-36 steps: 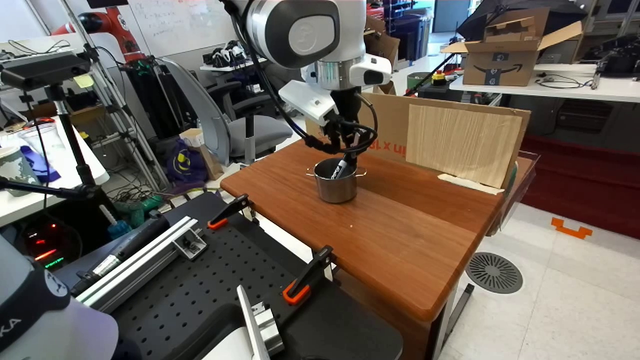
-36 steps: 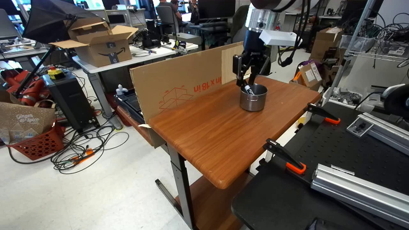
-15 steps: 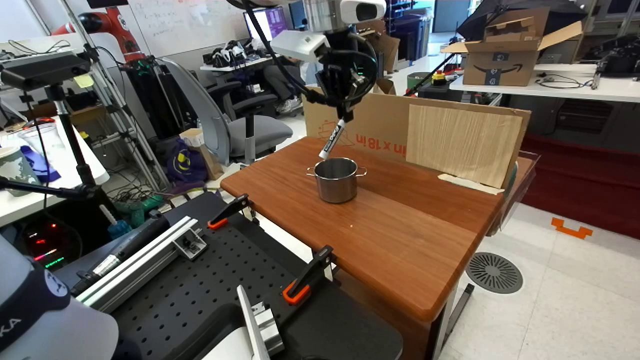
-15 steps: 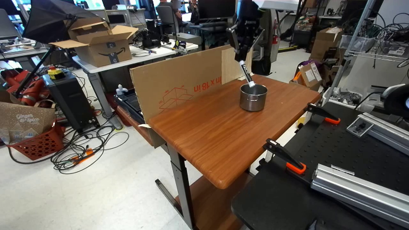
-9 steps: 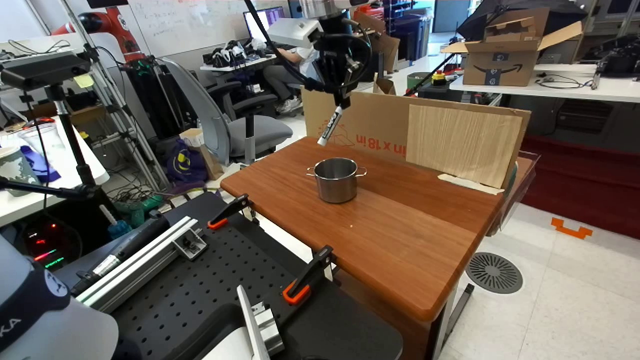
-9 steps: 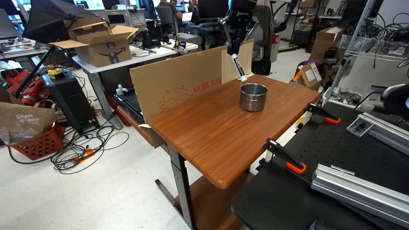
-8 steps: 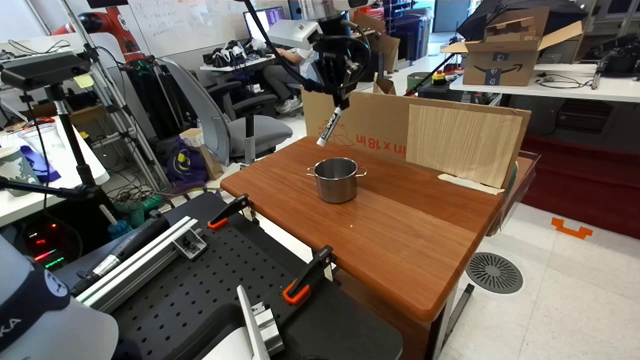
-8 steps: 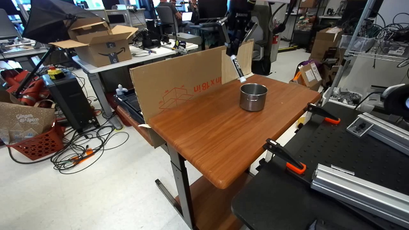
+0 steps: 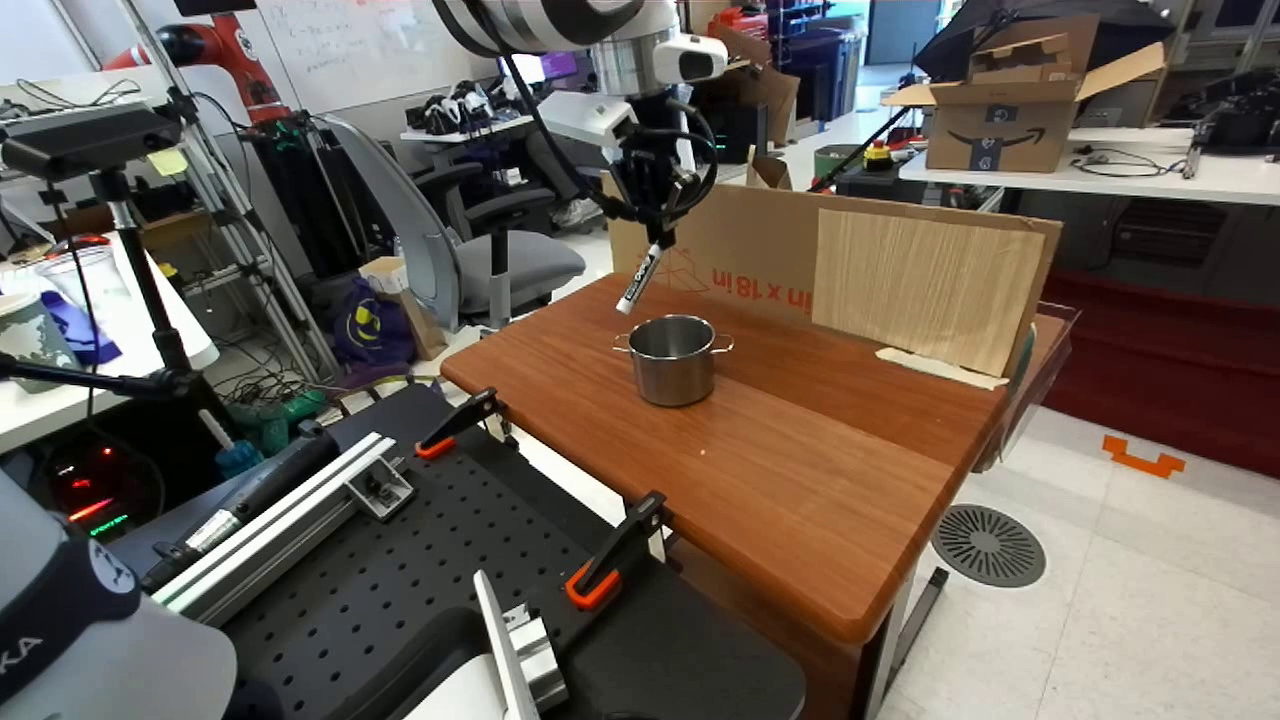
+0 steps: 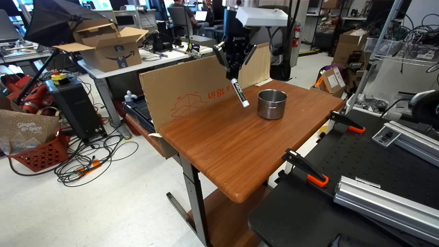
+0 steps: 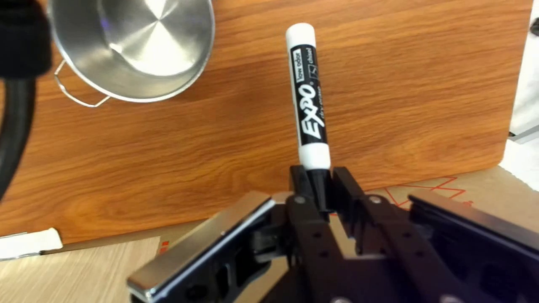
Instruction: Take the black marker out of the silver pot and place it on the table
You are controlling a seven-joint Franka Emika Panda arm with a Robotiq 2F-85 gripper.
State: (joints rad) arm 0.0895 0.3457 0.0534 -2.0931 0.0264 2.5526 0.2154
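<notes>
My gripper (image 11: 318, 173): clamped on the black marker (image 11: 308, 97), both sides bearing on its black end.
Marker position: projecting beyond my gripper, tilted, white end lowest; above the table (image 10: 219, 144), outside the silver pot (image 9: 675, 382).
Pot position: upright on the table, near the marker's white end, the two apart.

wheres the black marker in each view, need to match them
In an exterior view: black marker just above centre, silver pot below-right.
In an exterior view: black marker upper middle, silver pot to its right.
Wrist view: black marker upper middle, silver pot to its left.
Shared landmark: silver pot.
</notes>
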